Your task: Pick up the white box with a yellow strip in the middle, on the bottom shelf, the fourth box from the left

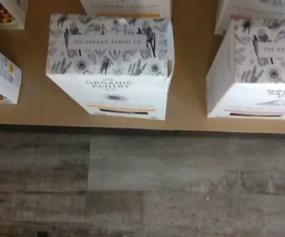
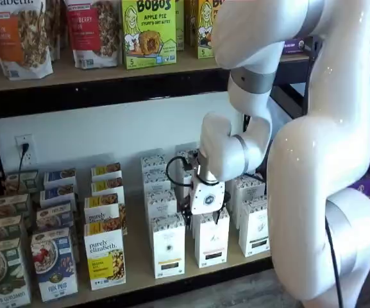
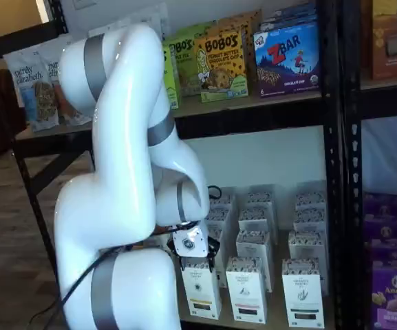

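One white robot arm (image 2: 313,160) holds its jaws wide and empty over the front row. Just beyond, the tall white carton with a yellow strip (image 2: 168,247) stands untouched on the pale wooden bottom shelf (image 2: 138,271). This looks like the approach; next, centre over it and descend.

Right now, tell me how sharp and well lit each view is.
Wrist view: even light, slightly soft; the print on the white box reads, though its small front text is blurred. One shelf view: glare streaks the white arm; the bottom shelf is evenly lit. In a shelf view the arm blocks much, and the bottom shelf sits dimmer.
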You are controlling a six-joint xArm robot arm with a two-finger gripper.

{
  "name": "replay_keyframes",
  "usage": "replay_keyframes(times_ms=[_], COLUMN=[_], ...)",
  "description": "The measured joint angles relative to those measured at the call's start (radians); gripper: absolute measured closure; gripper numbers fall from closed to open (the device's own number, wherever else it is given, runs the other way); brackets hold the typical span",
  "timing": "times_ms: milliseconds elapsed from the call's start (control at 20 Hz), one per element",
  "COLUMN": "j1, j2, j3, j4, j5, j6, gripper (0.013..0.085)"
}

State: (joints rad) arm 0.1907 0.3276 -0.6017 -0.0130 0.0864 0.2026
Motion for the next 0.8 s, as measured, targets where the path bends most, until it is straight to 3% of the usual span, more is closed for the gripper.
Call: replay_keyframes(times_ms=[300, 500, 600, 700, 800], j1=[0.009, 0.010, 0.015, 0.017, 0.023], j2=[0.070, 0.114, 0.132, 0.158, 0.173], j3=[-0.061, -0.101, -0.120, -0.148, -0.164], j4=[0.029, 0.005, 0.018, -0.009, 0.007], j5=[-0.015, -0.024, -0.026, -0.024, -0.025], j6=[-0.021, 0.004, -0.005, 0.024, 0.014], gripper=[0.0130, 0.0130, 0.0130, 0.0130, 0.0130])
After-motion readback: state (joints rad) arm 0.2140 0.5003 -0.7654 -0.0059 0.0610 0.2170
